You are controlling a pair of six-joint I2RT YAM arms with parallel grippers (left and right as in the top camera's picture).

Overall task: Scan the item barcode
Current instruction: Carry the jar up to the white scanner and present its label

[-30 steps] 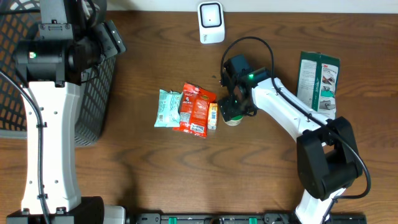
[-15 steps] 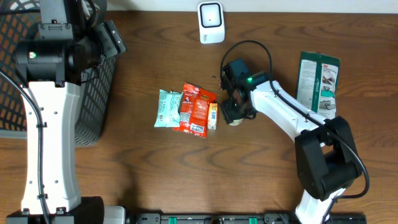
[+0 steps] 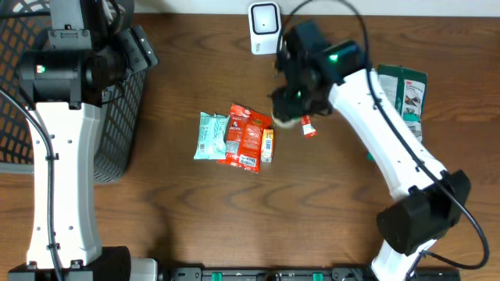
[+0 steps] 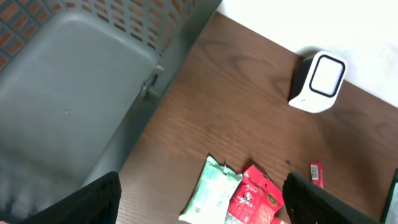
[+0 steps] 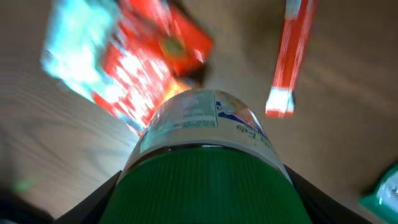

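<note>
A round jar (image 5: 200, 122) with a ribbed green lid and a glossy white printed label was clasped by the right gripper (image 5: 202, 202). Its dark fingers (image 5: 87, 208) were pressed against opposite sides of the lid, so the jaws were closed only as far as the jar's width allowed. The jar was held just in front of the scanner (image 3: 265, 27), a small white rounded box with a dark window. Part of the label was seen from the wrist, but no barcode could be made out.

A thin red sachet (image 3: 308, 127) with a white end was laid flat on the dark wood-grain table (image 3: 172, 211), just to the right of the jar. Farther from the scanner, a crinkled mint-green pouch (image 3: 211, 136), a shiny red pouch (image 3: 247, 137) and a small yellow packet (image 3: 268, 145) were set side by side, touching. A flat green carded pack (image 3: 401, 97) was placed well to one side of the scanner, and a black mesh basket (image 3: 117, 117) well to the other. From overhead the jar was largely covered by the right arm.

The left gripper (image 4: 202, 186) was held wide open and empty, over the basket's edge, well apart from the jar.
</note>
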